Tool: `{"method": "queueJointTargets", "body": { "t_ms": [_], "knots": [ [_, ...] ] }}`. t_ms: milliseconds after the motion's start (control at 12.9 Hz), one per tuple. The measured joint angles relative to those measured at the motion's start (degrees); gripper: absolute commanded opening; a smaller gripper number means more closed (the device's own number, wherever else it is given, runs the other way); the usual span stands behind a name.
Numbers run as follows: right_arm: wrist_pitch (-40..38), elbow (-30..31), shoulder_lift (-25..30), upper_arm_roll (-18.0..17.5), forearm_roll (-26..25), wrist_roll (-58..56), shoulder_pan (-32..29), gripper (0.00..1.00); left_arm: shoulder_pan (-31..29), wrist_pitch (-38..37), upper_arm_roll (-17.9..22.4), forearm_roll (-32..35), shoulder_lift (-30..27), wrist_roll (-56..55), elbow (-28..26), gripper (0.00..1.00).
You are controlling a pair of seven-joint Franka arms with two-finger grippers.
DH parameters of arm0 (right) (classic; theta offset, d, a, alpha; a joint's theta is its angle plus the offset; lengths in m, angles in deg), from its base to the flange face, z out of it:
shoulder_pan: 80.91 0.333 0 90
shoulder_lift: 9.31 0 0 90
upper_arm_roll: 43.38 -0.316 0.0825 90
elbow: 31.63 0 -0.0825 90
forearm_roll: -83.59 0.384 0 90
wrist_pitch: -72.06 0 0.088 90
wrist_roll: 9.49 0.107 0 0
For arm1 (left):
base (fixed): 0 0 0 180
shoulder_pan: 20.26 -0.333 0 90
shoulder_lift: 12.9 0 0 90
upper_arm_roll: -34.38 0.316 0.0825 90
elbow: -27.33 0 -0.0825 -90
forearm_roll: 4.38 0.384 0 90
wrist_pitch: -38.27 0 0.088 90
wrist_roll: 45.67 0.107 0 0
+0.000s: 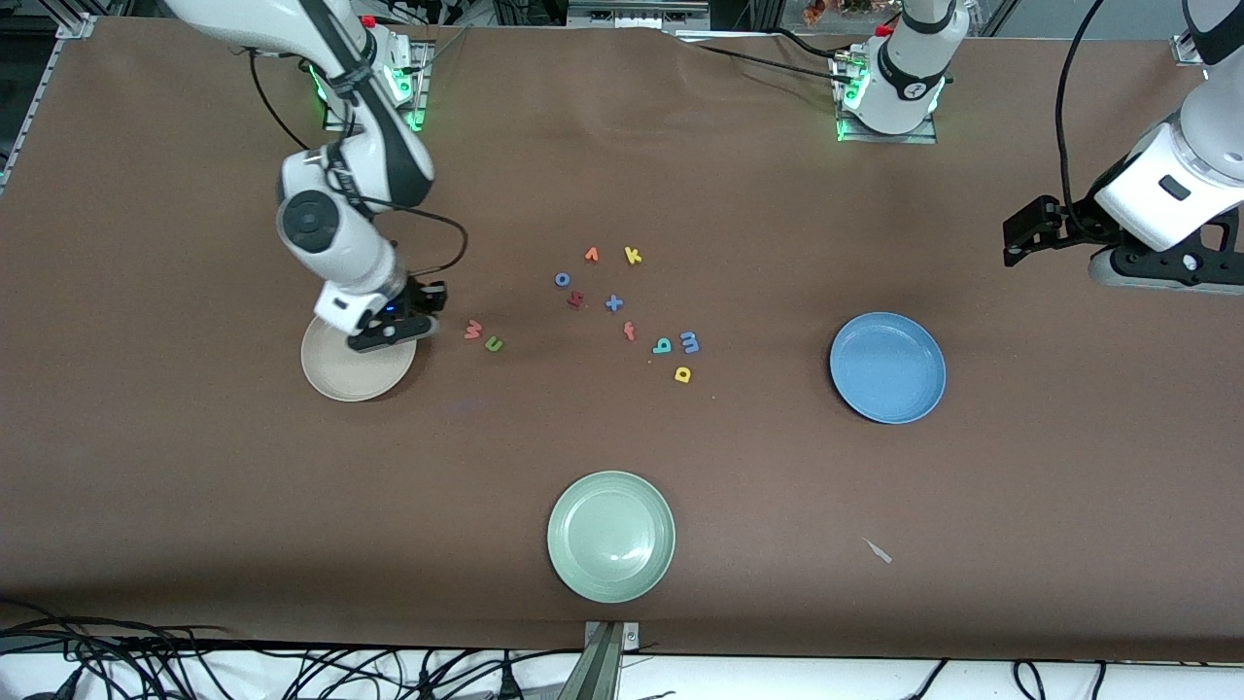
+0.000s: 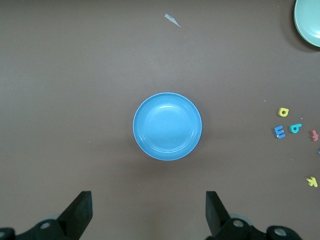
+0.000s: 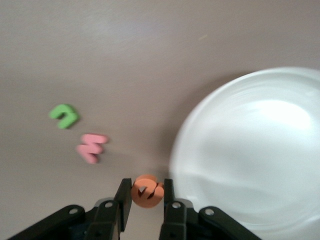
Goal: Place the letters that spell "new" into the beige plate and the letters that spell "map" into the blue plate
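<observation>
Pinching the small orange foam letter e [image 3: 147,190] between my right gripper [image 3: 147,196] fingertips, I hang over the rim of the round cream-beige plate [image 1: 342,377]. Released here, the light e could bounce onto the table by the green n [image 1: 494,343] and pink w [image 1: 473,330]. My left gripper [image 2: 148,212] waits spread above the blue plate [image 2: 167,126].

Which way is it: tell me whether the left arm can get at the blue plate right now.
Probably yes. The left gripper hangs open at its own end of the table, holding nothing, and the blue plate lies bare with nothing on it or beside it.
</observation>
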Motion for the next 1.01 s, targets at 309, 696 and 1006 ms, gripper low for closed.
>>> {"method": "queueJointTargets", "body": {
  "t_ms": [309, 696, 1006],
  "knots": [
    [-0.47, -0.03, 0.17, 0.34, 0.00, -9.51, -6.25, 0.72, 0.63, 0.00, -1.46, -0.01, 3.15, 0.00, -0.04, 1.00],
    [-0.63, -2.07, -0.73, -6.09, 0.01, 2.41, -4.84, 0.76, 6.60, 2.27, -2.17, -0.13, 10.70, -0.06, 0.38, 1.00],
    [-0.56, -6.20, -5.96, -7.54, -3.35, 13.65, 2.14, 0.76, 11.30, 10.77, -2.26, -2.42, 20.24, -0.70, 2.79, 1.00]
  ]
}}
